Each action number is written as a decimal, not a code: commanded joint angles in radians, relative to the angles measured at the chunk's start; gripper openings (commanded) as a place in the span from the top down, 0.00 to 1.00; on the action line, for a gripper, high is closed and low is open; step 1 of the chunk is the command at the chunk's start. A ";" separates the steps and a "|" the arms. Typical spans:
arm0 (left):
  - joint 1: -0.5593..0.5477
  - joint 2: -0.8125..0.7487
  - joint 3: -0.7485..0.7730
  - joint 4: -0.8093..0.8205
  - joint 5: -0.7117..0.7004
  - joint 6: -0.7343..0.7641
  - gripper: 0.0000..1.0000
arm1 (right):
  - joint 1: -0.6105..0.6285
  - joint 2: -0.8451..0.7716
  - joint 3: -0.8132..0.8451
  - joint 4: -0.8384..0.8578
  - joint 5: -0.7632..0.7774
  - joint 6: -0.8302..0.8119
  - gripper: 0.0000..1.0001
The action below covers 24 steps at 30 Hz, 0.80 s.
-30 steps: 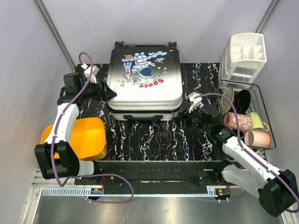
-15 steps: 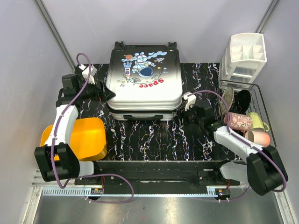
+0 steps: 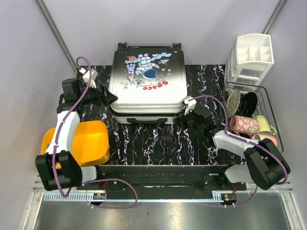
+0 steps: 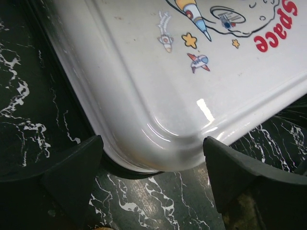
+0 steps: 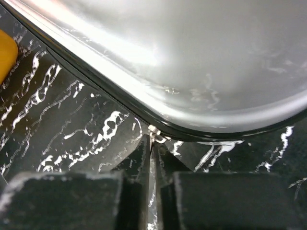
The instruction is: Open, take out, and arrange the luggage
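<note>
The luggage [image 3: 146, 81] lies flat and closed on the black marbled table, white astronaut panel up, red "Space" towards me. My left gripper [image 3: 109, 97] is open at its near-left corner; in the left wrist view the fingers [image 4: 72, 167] stand on either side of the rounded white corner [image 4: 158, 134] without touching it. My right gripper [image 3: 183, 109] is at the near-right corner. In the right wrist view its jaws are pressed together on the small metal zipper pull [image 5: 156, 134], just below the luggage's black zip line [image 5: 96, 81].
An orange bin [image 3: 84, 141] sits at the near left, beside the left arm. A white compartmented organizer [image 3: 249, 57] stands at the back right. Below it a wire rack [image 3: 266, 103] holds mugs [image 3: 244, 125] and plates.
My right arm has swung left to the luggage's near-right corner and its jaws have closed on the zipper pull. The left arm has shifted only slightly.
</note>
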 commanded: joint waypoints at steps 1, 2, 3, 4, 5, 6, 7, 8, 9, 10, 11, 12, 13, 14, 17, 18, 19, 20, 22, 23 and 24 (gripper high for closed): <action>0.001 -0.016 -0.064 -0.110 -0.013 0.030 0.11 | 0.088 -0.043 -0.023 0.118 0.082 0.069 1.00; 0.001 -0.017 -0.069 -0.107 -0.011 0.027 0.10 | 0.097 -0.043 -0.023 0.117 0.112 0.077 1.00; -0.001 -0.017 -0.078 -0.103 -0.008 0.024 0.11 | 0.114 -0.038 -0.026 0.120 0.126 0.082 1.00; -0.001 -0.016 -0.081 -0.101 -0.005 0.022 0.11 | 0.120 -0.037 -0.027 0.121 0.138 0.082 1.00; -0.007 -0.017 -0.086 -0.100 -0.007 0.021 0.11 | 0.127 -0.029 -0.023 0.130 0.155 0.080 1.00; -0.012 -0.017 -0.093 -0.094 -0.010 0.018 0.11 | 0.136 -0.021 -0.016 0.132 0.168 0.080 1.00; -0.018 -0.017 -0.098 -0.091 -0.013 0.018 0.11 | 0.157 -0.012 -0.007 0.133 0.180 0.079 1.00; -0.027 -0.017 -0.102 -0.089 -0.014 0.018 0.11 | 0.168 0.015 0.001 0.146 0.197 0.079 1.00; -0.033 -0.019 -0.105 -0.084 -0.020 0.013 0.11 | 0.177 0.029 0.019 0.156 0.201 0.077 1.00; -0.042 -0.016 -0.113 -0.083 -0.025 0.010 0.11 | 0.203 0.045 0.029 0.166 0.211 0.077 1.00; -0.061 -0.013 -0.116 -0.083 -0.031 0.007 0.11 | 0.216 0.072 0.041 0.182 0.227 0.076 1.00; -0.068 -0.010 -0.118 -0.081 -0.043 0.007 0.12 | 0.229 0.088 0.067 0.187 0.235 0.074 1.00; -0.079 -0.011 -0.127 -0.080 -0.049 0.007 0.12 | 0.245 0.098 0.081 0.193 0.241 0.071 1.00; -0.096 -0.011 -0.133 -0.075 -0.054 0.007 0.13 | 0.274 0.120 0.096 0.196 0.257 0.065 1.00; -0.117 -0.013 -0.153 -0.058 -0.053 -0.020 0.16 | 0.318 0.138 0.147 0.186 0.293 0.071 1.00; -0.122 -0.011 -0.162 -0.046 -0.042 -0.030 0.16 | 0.352 0.144 0.177 0.177 0.294 0.070 1.00; -0.128 -0.011 -0.167 -0.040 -0.036 -0.033 0.17 | 0.367 0.151 0.191 0.175 0.306 0.065 1.00; -0.140 -0.005 -0.170 -0.032 -0.033 -0.037 0.17 | 0.390 0.173 0.202 0.192 0.326 0.057 1.00; -0.139 0.000 -0.178 -0.011 -0.017 -0.054 0.19 | 0.443 0.204 0.237 0.209 0.333 0.051 1.00; -0.139 0.000 -0.176 -0.008 -0.010 -0.059 0.19 | 0.452 0.233 0.251 0.212 0.349 0.050 1.00; -0.139 -0.002 -0.165 -0.012 0.006 -0.065 0.19 | 0.459 0.246 0.269 0.210 0.349 0.054 1.00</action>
